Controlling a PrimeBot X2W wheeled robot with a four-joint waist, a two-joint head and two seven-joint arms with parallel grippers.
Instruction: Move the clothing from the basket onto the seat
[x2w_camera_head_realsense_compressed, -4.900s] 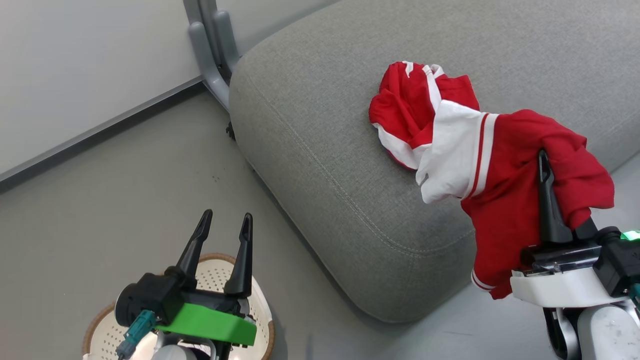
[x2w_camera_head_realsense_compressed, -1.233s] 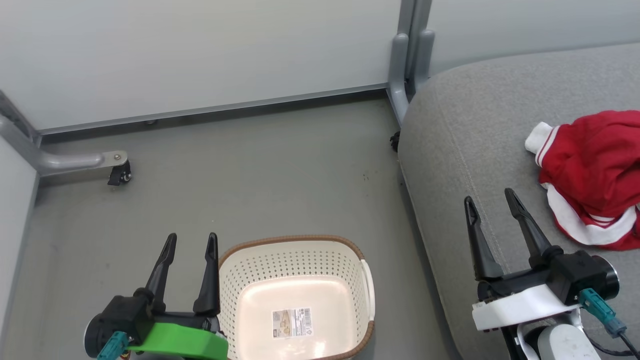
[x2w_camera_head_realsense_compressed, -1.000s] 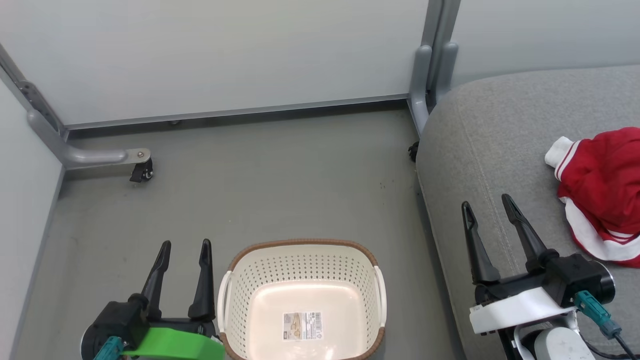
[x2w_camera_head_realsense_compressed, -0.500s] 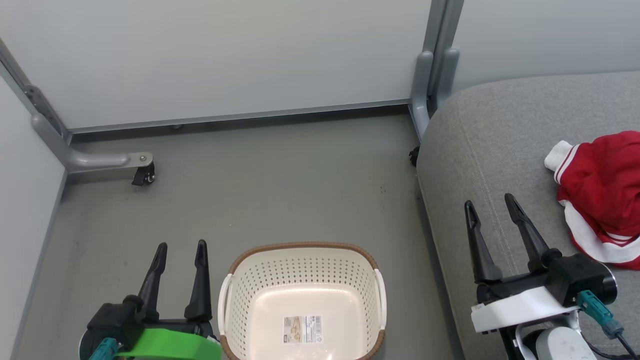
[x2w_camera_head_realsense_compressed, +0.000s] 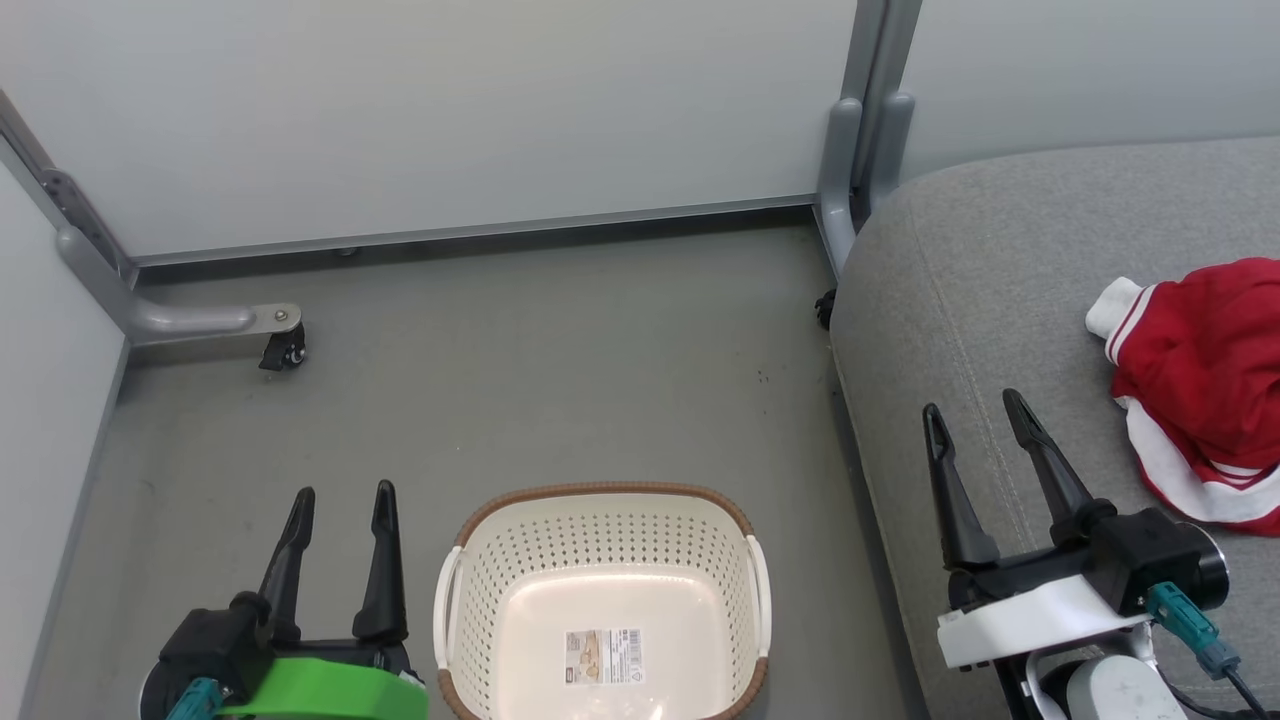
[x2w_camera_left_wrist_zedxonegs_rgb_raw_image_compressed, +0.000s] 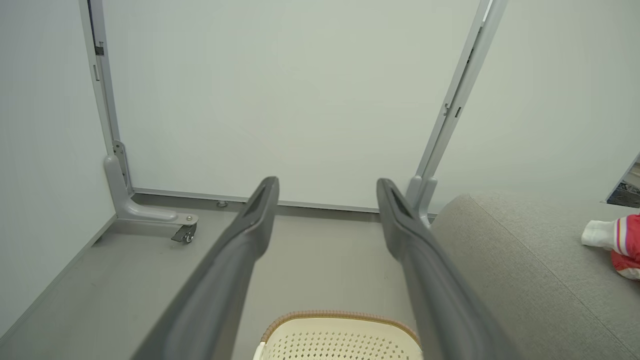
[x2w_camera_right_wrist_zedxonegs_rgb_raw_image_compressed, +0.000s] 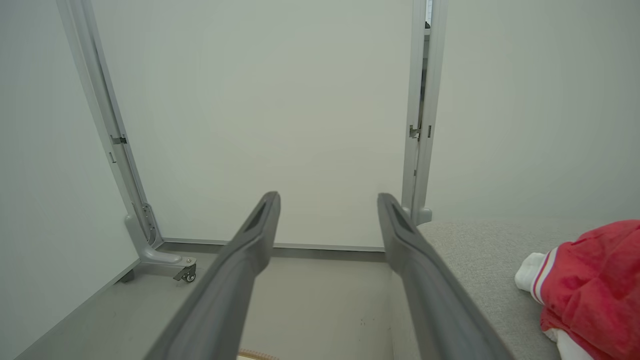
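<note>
Pale wall panels (x2w_camera_head_realsense_compressed: 450, 110) close off the back and the left, the back ones joined by a grey metal post (x2w_camera_head_realsense_compressed: 865, 120) that stands just beside the seat's far corner. A grey foot with a small black caster (x2w_camera_head_realsense_compressed: 284, 352) rests on the grey floor (x2w_camera_head_realsense_compressed: 520, 370) at the left. The seat (x2w_camera_head_realsense_compressed: 1000, 270) rises at our right, and a strip of bare floor lies between it and the basket.

Our left gripper (x2w_camera_head_realsense_compressed: 343, 492) hangs low over the floor just left of the basket, fingers pointing toward the back wall and standing apart with only air between them. Our right gripper (x2w_camera_head_realsense_compressed: 972, 403) hangs over the near left part of the seat, tilted slightly to the left, its fingers likewise spread and gripping nothing.

The basket (x2w_camera_head_realsense_compressed: 600, 489) stands upright on the floor between our two arms. Inside we see its pale bottom and a printed label (x2w_camera_head_realsense_compressed: 603, 656). The clothing (x2w_camera_head_realsense_compressed: 1200, 360) lies bunched on the seat, right of our right gripper and well apart from the basket.
</note>
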